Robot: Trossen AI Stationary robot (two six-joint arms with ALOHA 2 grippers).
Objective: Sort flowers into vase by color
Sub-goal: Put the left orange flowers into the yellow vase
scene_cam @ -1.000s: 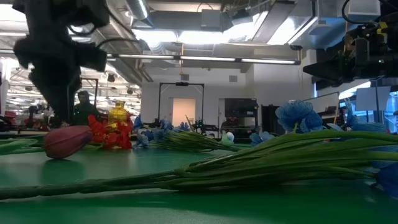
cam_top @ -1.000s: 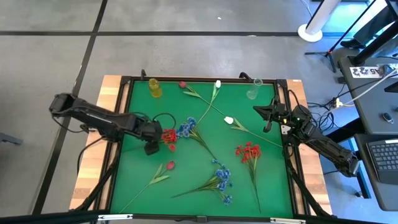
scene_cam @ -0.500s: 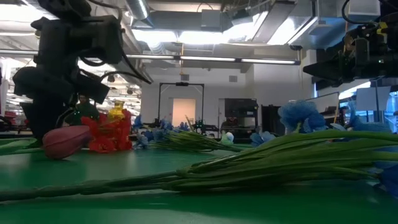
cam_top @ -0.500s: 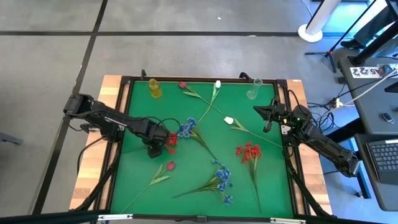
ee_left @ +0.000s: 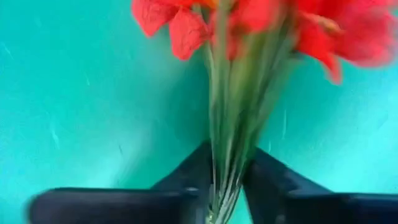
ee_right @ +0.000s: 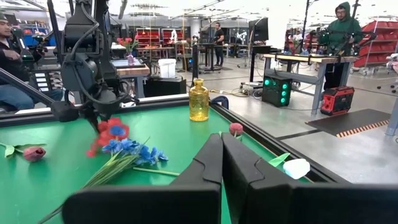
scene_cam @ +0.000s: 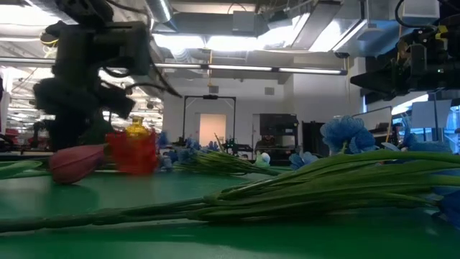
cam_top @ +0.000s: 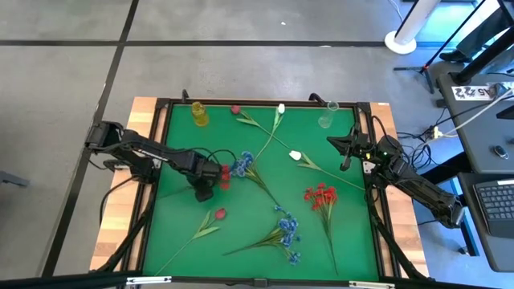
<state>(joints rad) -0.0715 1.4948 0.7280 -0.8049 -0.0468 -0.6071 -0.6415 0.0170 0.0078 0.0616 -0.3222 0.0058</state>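
My left gripper (cam_top: 212,185) is at the table's left middle, shut on the stems of a red blossom cluster (cam_top: 224,178), which also shows as a red cluster (scene_cam: 133,151) in the low view. A blue cluster (cam_top: 241,164) lies right beside it. My right gripper (cam_top: 347,152) waits shut by the right edge, touching nothing. A yellow vase (cam_top: 199,113) and a clear vase (cam_top: 327,116) stand at the far edge. A second red cluster (cam_top: 320,195), a second blue cluster (cam_top: 285,229), red tulips (cam_top: 218,214) and white tulips (cam_top: 295,155) lie flat on the mat. My left gripper pinches the bundle of green stems (ee_left: 225,177) between its two fingers (ee_left: 193,174), a short way below the red blossoms (ee_left: 249,25). The fingers point straight down, the arm reaching in from the table's left. Whether the blossoms are clear of the mat I cannot tell.
A raised black frame (cam_top: 371,160) borders the green mat. Long stems (cam_top: 265,186) cross the mat's middle. People and workbenches (ee_right: 339,31) show in the room beyond the table.
My left gripper has moved down, onto the red cluster, and has taken hold of its stems. The red blossoms look drawn closer together than before.
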